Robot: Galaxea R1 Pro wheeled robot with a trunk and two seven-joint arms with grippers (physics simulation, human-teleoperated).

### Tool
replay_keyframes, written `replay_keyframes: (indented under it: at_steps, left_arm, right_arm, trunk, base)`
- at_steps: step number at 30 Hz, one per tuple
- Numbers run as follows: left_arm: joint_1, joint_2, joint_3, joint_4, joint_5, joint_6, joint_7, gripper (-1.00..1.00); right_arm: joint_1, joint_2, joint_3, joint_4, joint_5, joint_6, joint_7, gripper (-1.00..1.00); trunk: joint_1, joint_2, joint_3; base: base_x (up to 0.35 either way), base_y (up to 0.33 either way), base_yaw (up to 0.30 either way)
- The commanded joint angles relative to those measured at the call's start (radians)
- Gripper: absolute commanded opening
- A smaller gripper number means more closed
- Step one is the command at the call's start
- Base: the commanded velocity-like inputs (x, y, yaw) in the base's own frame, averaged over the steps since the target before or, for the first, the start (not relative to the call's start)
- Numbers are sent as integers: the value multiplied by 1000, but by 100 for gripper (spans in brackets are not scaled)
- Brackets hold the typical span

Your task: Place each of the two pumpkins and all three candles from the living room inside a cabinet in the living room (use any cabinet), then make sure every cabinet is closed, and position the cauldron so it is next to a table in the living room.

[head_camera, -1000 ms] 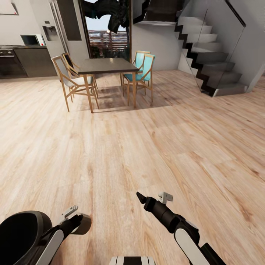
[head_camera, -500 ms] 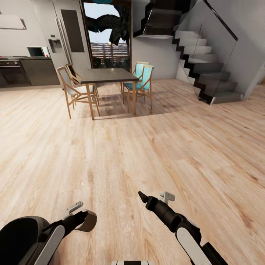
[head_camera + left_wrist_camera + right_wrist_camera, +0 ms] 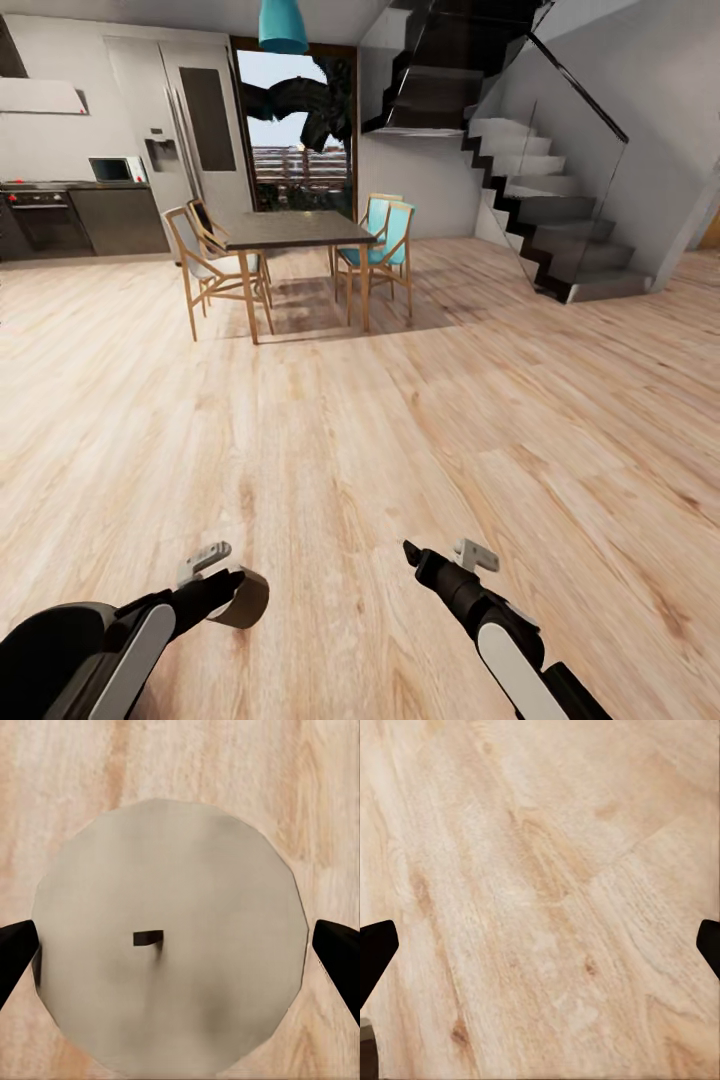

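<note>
My left gripper (image 3: 232,592) is shut on one candle (image 3: 243,598), a short cylinder with dark brown sides, held low over the wooden floor. In the left wrist view the candle's flat pale beige top (image 3: 172,870) with its small dark wick faces the camera, and a dark finger (image 3: 15,956) presses against each side. My right gripper (image 3: 412,553) hangs open over bare floor. In the right wrist view its fingertips (image 3: 375,945) stand wide apart with nothing but planks between them.
Ahead stands a dark-topped dining table (image 3: 290,230) with wooden chairs (image 3: 200,262) and teal chairs (image 3: 385,235). A staircase (image 3: 560,215) rises at the right. Kitchen units (image 3: 80,215) and a fridge line the back left. Open wooden floor (image 3: 400,420) lies between me and the table.
The whole view has shifted as the camera moved, so more of the ceiling lamp and kitchen shows. The candle stays in my left gripper. The right gripper stays open.
</note>
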Motion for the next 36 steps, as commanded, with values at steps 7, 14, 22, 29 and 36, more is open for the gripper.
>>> replay_keyframes:
  at_steps: [7, 14, 22, 29, 36]
  left_arm:
    - [-1, 1, -3, -89, 8, 107, 11, -100]
    - [-4, -1, -15, -126, -45, 135, 11, -100]
    - [-4, 0, -14, -137, -67, 160, 11, -100]
    - [-3, -2, -17, -137, -68, 169, 12, -100]
    - [-3, -7, -22, -136, -68, 169, 12, -100]
  right_arm:
    - [-1, -4, 1, 31, -8, 0, -36, 100]
    - [-1, -8, 0, 71, -9, 1, -36, 100]
    - [-1, -9, 0, 78, -9, 3, -32, 100]
    - [-1, -9, -1, 134, -10, 1, -21, 100]
    - [-1, -8, -1, 152, -10, 0, -18, 100]
  trunk:
    - [-3, 1, 25]
    - [-27, 44, 38]
    - [-57, 100, 50]
    - [-84, 149, 60]
    - [-111, 198, 71]
  base:
    - [0, 0, 0]
    - [0, 0, 0]
    - [0, 0, 0]
    - [0, 0, 0]
    - [0, 0, 0]
